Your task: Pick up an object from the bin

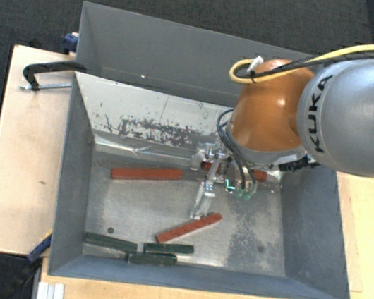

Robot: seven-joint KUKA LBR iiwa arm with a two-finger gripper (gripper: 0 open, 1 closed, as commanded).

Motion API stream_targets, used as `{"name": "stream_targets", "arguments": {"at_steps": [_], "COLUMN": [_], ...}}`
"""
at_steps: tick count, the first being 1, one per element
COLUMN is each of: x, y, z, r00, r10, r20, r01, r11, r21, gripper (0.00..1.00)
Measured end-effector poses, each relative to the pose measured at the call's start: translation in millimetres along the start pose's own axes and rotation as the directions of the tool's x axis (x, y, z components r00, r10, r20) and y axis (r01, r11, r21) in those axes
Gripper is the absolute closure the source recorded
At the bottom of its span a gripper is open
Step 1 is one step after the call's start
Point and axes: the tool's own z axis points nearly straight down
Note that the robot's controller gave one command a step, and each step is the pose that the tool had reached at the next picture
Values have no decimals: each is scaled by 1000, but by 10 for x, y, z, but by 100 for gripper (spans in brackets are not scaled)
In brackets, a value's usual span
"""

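Orange wrist cover [268, 116] above claw [201, 209], seemingly touching red-brown stick [189, 227]; spread unclear.

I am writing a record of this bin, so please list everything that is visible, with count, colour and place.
bin: one, grey metal, middle of the view.
long stick: one, red-brown, left of centre.
slanted stick: one, red-brown, centre, upper end under the gripper.
red-brown piece: one, partly hidden behind the gripper; kind unclear.
dark green sticks: seemingly three, along the near wall.
arm: one, silver, from the right.
orange cover: one, on the wrist.
gripper: one, over the slanted stick.
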Motion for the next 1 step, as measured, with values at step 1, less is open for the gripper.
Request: {"name": "stream_targets", "arguments": {"at_steps": [1], "x": [-19], "y": [-3], "z": [-48], "r00": [1000], "r10": [1], "r20": [8], "r01": [-1], "r11": [1000], "r21": [0], "gripper": [0]}}
